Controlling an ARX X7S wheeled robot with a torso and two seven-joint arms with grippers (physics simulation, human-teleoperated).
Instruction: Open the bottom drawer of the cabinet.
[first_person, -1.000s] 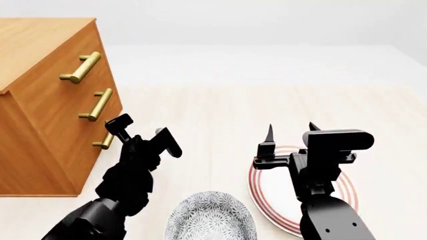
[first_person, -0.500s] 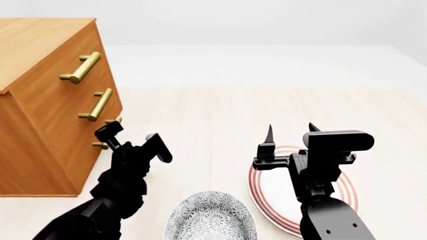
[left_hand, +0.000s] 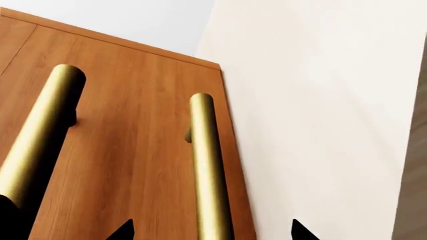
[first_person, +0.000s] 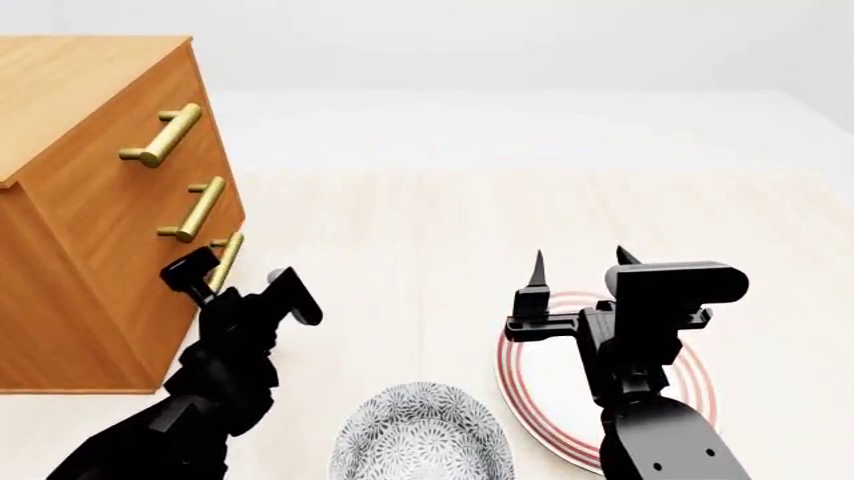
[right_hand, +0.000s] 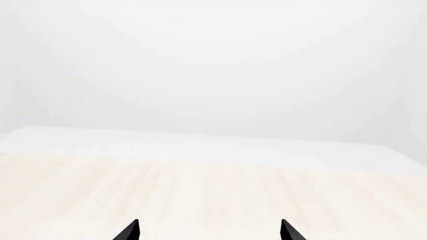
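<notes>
The orange-brown cabinet stands at the left with three brass handles on its front. The bottom drawer looks shut. Its brass handle lies between the fingers of my left gripper, which is open. In the left wrist view that handle runs between the two black fingertips of the left gripper, in front of the bottom drawer's front, without visible contact. My right gripper hangs open and empty above the plate. In its wrist view the right gripper faces bare floor.
A grey patterned bowl sits near the front, in the middle. A white plate with red rings lies under the right arm. The middle drawer's handle runs beside the bottom one. Pale floor stretches beyond.
My left gripper has moved left and down toward the cabinet, until its open fingers straddle the bottom drawer's handle. The right arm has not moved.
</notes>
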